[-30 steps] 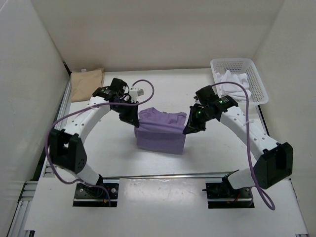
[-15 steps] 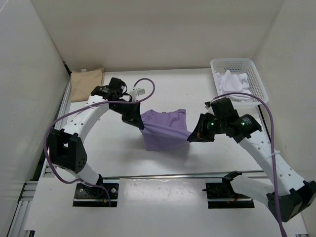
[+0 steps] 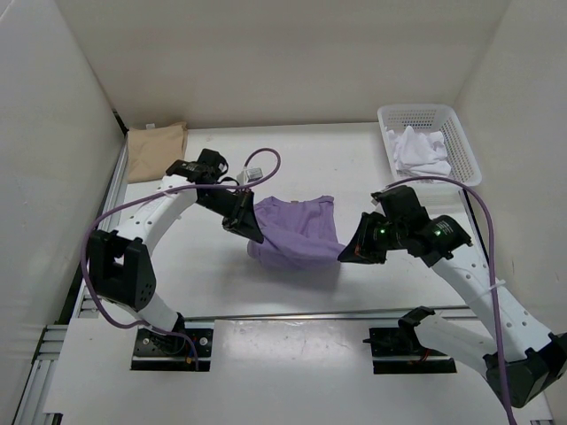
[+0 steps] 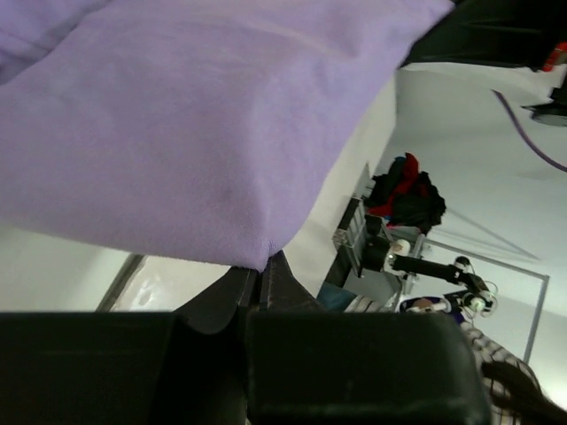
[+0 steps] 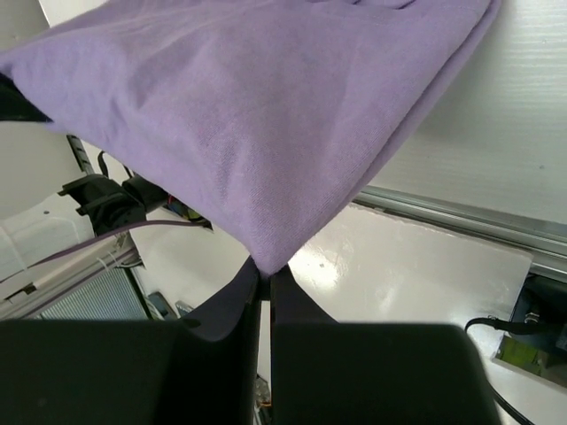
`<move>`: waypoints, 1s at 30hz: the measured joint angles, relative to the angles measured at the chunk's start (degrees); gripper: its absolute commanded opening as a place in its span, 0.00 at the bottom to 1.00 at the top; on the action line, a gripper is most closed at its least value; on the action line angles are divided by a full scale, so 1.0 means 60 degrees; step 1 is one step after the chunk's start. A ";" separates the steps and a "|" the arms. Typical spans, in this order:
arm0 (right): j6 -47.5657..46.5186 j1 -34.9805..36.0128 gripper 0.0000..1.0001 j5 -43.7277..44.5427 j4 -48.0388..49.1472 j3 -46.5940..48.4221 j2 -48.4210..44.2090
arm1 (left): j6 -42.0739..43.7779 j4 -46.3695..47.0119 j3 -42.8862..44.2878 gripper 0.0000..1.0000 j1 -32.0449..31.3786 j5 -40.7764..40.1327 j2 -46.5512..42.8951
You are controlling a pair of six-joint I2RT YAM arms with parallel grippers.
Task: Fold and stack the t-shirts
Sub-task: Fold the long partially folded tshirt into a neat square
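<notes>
The lavender t-shirt (image 3: 297, 232) hangs between both arms over the table's middle, its far edge lying on the table. My left gripper (image 3: 252, 232) is shut on its left corner; in the left wrist view the lavender t-shirt (image 4: 204, 133) fills the top and the left gripper (image 4: 262, 270) pinches its tip. My right gripper (image 3: 347, 251) is shut on the right corner, and the right wrist view shows the lavender t-shirt (image 5: 266, 124) drawn to a point in the right gripper (image 5: 265, 270). The tan t-shirt (image 3: 156, 149) lies folded at the back left. The white t-shirt (image 3: 419, 152) lies crumpled in the basket.
A white perforated basket (image 3: 465, 150) stands at the back right corner. White walls close in the table on three sides. A metal rail (image 3: 292, 313) runs along the near edge in front of the arm bases.
Both grippers have lifted the lavender shirt's near corners and drawn them toward the near edge. The right arm swung out and forward; the shirt went from a draped block to a stretched, sagging sheet.
</notes>
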 measured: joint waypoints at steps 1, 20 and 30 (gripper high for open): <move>0.0018 0.0000 0.00 0.0018 0.0029 0.0000 -0.0004 | 0.0000 0.0007 0.0000 0.10 -0.0018 0.0138 0.0000; -0.0965 -0.0929 0.00 -0.0058 0.1275 0.1446 0.3617 | -0.0004 0.0528 0.1381 0.10 0.1457 0.0382 0.2787; -0.1475 -0.2113 0.02 -0.0681 0.2073 0.3147 0.6699 | 0.0000 0.0750 0.3483 0.16 0.1606 -0.0288 0.4852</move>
